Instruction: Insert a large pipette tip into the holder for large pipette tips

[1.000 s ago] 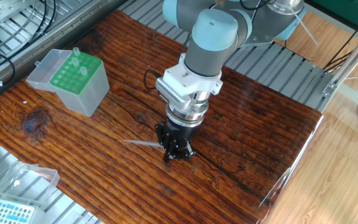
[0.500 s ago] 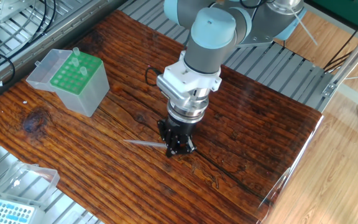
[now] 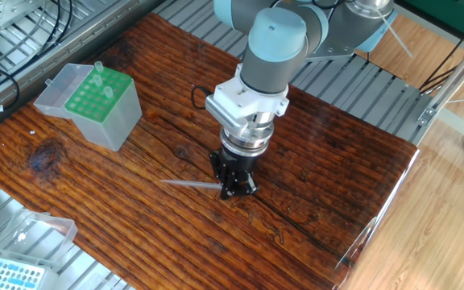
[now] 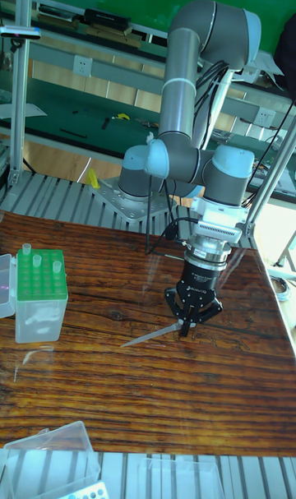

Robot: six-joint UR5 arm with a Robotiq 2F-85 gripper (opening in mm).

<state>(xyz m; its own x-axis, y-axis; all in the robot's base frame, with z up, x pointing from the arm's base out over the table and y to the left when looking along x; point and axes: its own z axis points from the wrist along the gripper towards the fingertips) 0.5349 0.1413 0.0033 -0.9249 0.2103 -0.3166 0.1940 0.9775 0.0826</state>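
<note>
pincer (image 3: 234,192) (image 4: 187,328) gripping wide end of large pipette tip (image 3: 190,184) (image 4: 152,334), tip near-horizontal just above bench (image 3: 337,161), holder for large pipette tips (image 3: 95,105) (image 4: 39,295) well apart.

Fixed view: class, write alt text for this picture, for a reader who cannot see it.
A robot arm's gripper is closed on the thick end of a large pipette tip, which lies nearly flat just above a dark wooden table. To the left stands the green-topped tip holder, lid open, with a few tips already in it.
</note>
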